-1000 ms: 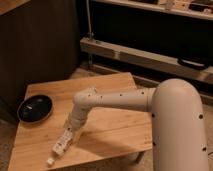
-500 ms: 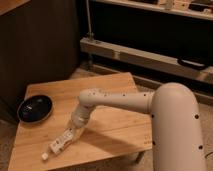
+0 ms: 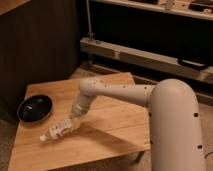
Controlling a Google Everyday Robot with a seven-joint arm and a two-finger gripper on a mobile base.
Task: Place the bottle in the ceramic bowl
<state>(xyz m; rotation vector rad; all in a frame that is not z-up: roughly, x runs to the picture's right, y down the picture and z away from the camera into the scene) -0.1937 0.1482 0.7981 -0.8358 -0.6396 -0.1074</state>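
The black ceramic bowl sits on the left part of the wooden table. My gripper hangs from the white arm over the table's front left area, to the right of the bowl and nearer the front. It is shut, with no bottle in it. Its white tip points down and left towards the table's left edge, and sits apart from the bowl's rim.
The arm's large white shell fills the right foreground. A dark cabinet wall stands behind the table and a metal shelf rail runs at the back right. The table's left edge lies close to the bowl.
My gripper has moved up and to the left, away from the front edge and closer to the bowl. The bowl has not moved.
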